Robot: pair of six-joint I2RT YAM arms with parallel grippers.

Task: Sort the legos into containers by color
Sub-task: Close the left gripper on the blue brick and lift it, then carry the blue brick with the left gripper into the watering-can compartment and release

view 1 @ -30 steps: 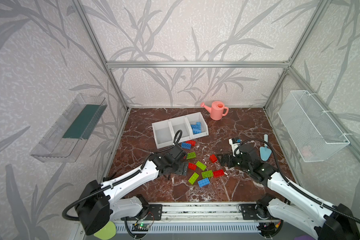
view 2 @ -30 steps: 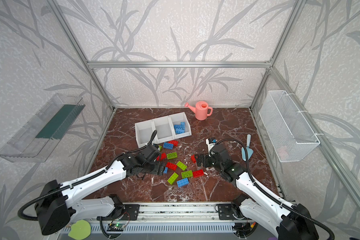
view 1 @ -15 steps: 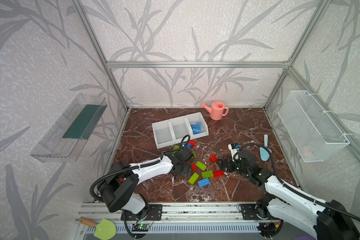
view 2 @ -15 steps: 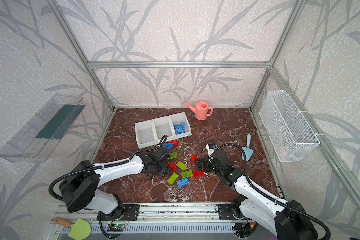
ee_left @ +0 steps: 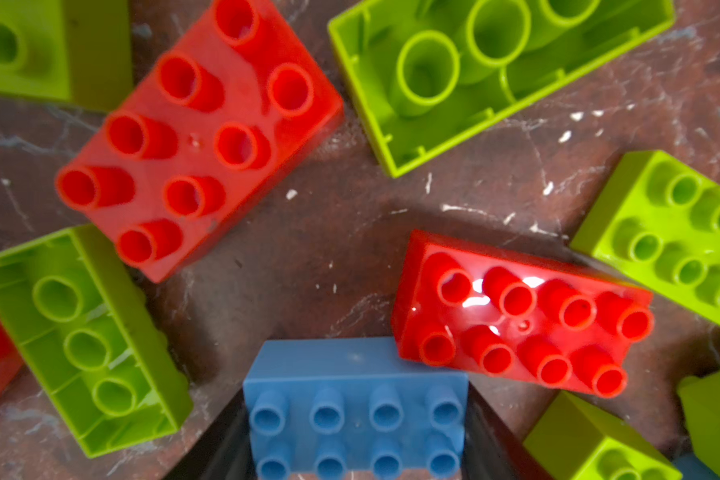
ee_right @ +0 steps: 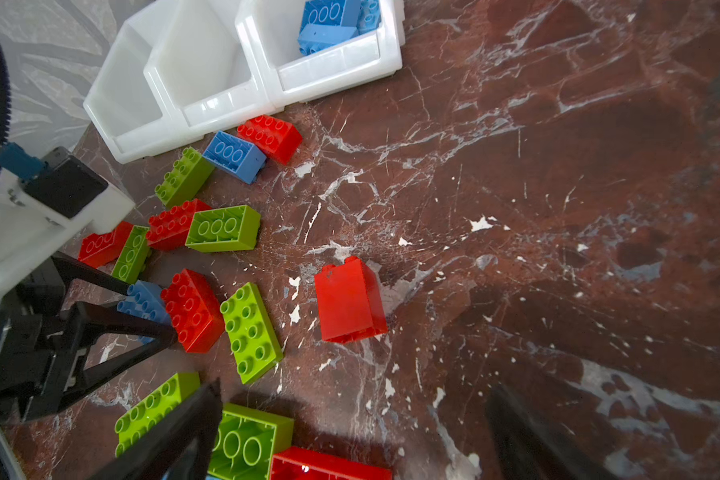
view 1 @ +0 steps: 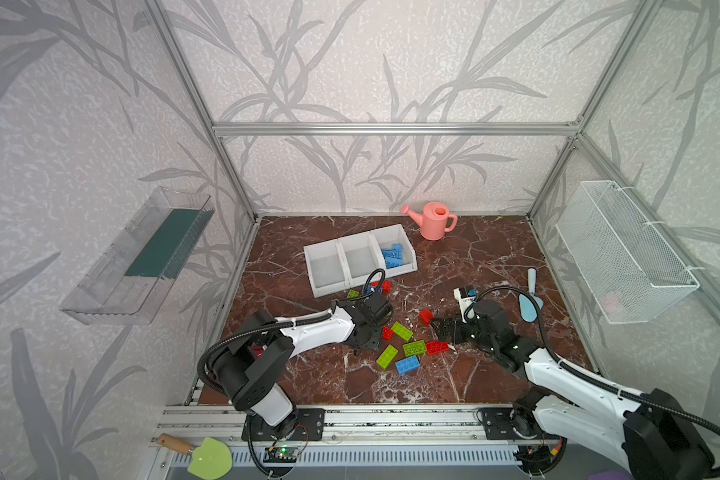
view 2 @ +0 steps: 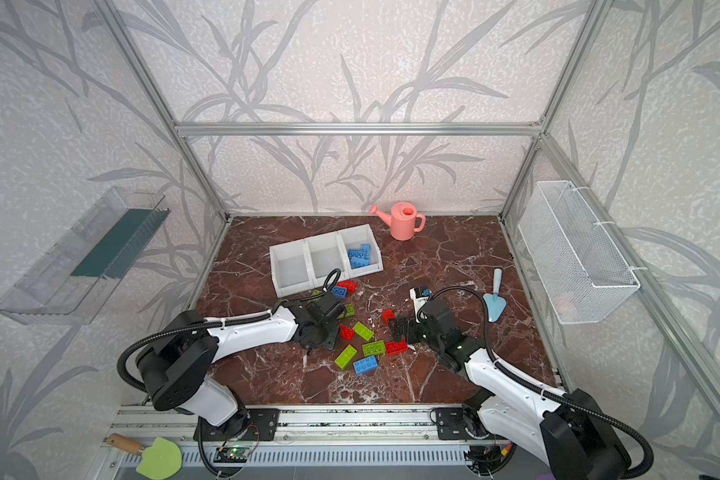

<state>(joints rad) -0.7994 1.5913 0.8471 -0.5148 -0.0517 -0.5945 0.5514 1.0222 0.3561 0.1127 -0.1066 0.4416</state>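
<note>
We are at the pick-up step for a blue piece. The left claw [ee_left: 355, 419] is clenched on a blue 2x4 brick [ee_left: 350, 365], its fingers [ee_left: 221, 449] flush against both short ends, and the brick seems to rest on the marble surface [view 1: 474, 257] amid the loose legos [view 1: 412, 347]. A red brick [ee_left: 520, 320] touches its corner. The right claw [ee_right: 355, 390] is spread wide and holds nothing; it hangs at the pile's three o'clock side, near an upright red brick [ee_right: 348, 303]. The white bins [view 1: 329, 286] lie toward twelve o'clock from the left claw; the bin at the row's three o'clock end already holds blue bricks [view 1: 393, 257], the other two hold none. Most legos remain loose, so we judge the sorting early. Next, we think, comes a straight lift, so the red neighbour is not dragged along, then a carry toward one o'clock over that bin's wall before letting go.
</note>
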